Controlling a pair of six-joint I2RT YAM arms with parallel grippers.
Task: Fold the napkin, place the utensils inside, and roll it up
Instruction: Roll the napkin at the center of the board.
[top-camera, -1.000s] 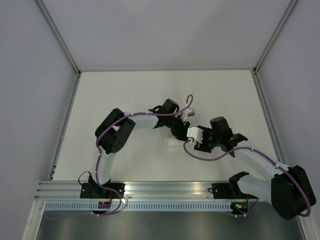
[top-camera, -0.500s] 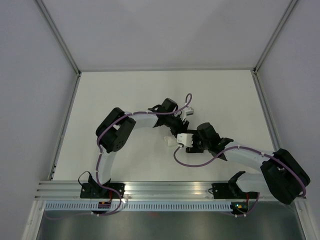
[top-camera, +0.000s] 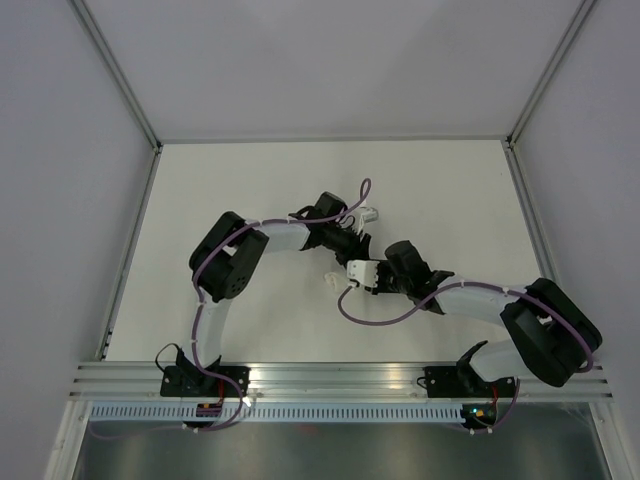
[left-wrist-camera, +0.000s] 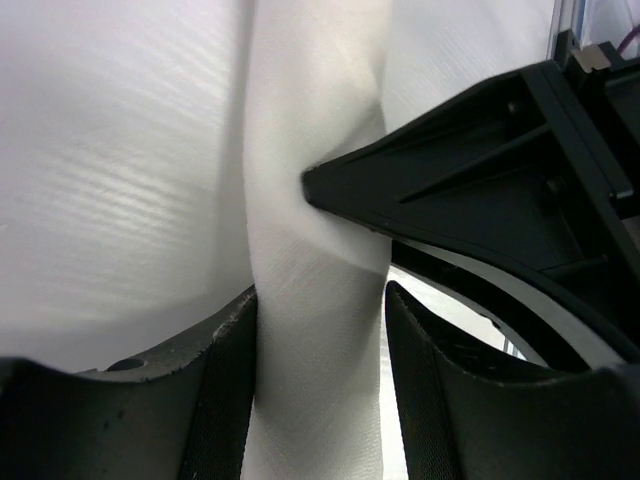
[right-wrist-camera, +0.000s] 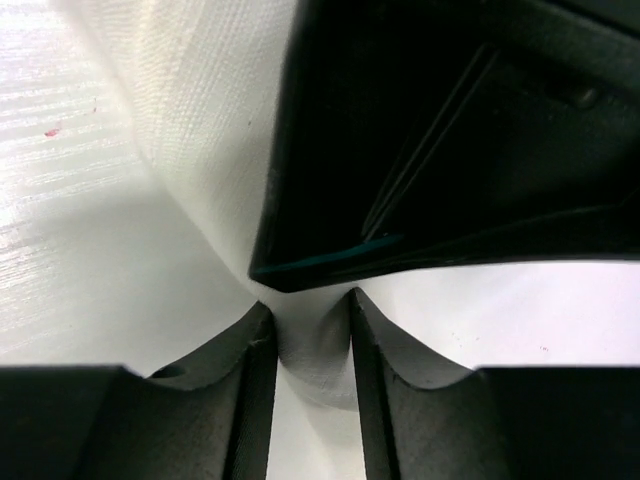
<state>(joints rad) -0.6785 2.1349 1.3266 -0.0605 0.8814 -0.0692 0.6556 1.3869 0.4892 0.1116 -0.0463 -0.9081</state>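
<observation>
The napkin (top-camera: 333, 283) is a tight white roll on the table's middle, mostly hidden under the arms in the top view. My left gripper (top-camera: 346, 262) reaches down onto it. In the left wrist view the roll (left-wrist-camera: 310, 220) runs up between my left gripper's (left-wrist-camera: 320, 292) fingers, which close on its sides. My right gripper (top-camera: 346, 279) comes in from the right. In the right wrist view it (right-wrist-camera: 308, 305) is shut on the roll's rounded end (right-wrist-camera: 315, 355), and the rest of the roll (right-wrist-camera: 200, 120) stretches up left. No utensils show in any view.
The two grippers are nearly touching. The right gripper's black finger (left-wrist-camera: 470, 190) presses the roll in the left wrist view, and the left gripper's black body (right-wrist-camera: 450, 150) fills the upper right wrist view. A purple cable (top-camera: 375, 318) loops below the right wrist.
My right arm has swung left and its gripper has closed in on the roll beside the left gripper. The left gripper has shifted slightly left and up.
</observation>
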